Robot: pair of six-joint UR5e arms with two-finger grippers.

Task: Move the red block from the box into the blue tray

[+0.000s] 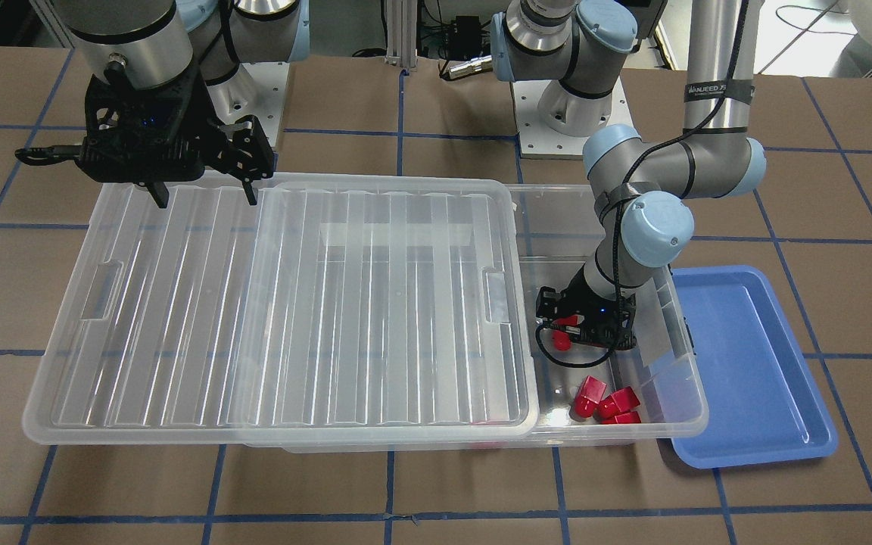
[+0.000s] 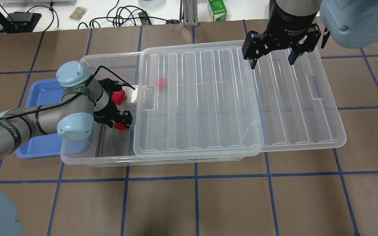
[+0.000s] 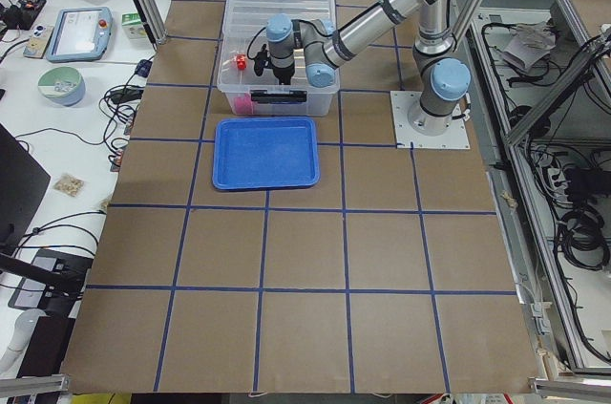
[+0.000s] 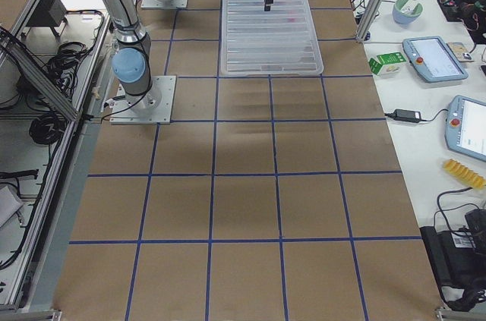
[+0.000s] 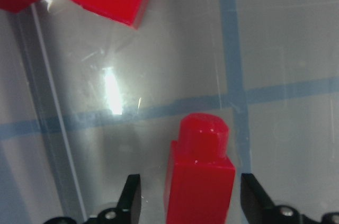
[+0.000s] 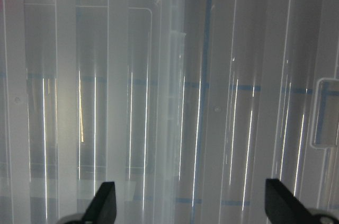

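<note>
straddling the red block (image 5: 200,181), the left fingers (image 5: 131,200) stood released, one on each side of its square body, with a thin gap showing on both sides; nothing was clamped yet. the block sat on the floor of the box (image 1: 697,393), at the box's uncovered end, with its narrower stub pointing away from the wrist.

judging by its look, the block would be light and quite stiff, so a firm squeeze should not hurt it. its glossy plastic skin looked slippery, though. the flat side faces of the square body seemed the best place to take hold, low and square on. the rounded stub would likely roll out of a pinch.

the lid (image 1: 292,303) lay slid along the box, covering most of it and overhanging the box's far end onto the tabletop (image 1: 436,492). only the end nearest the blue tray (image 1: 754,378) was open. a small cluster of other red blocks (image 1: 604,400) lay inside that open end, near the box's corner. one more block (image 2: 161,82) showed faintly through the lid, deeper inside the box. the blue tray sat just outside the box's open end, touching or nearly touching its wall, and no block showed in it.

the right fingers (image 6: 103,205) hung spread wide above the lid, near the box's far end, gripping nothing.
</note>
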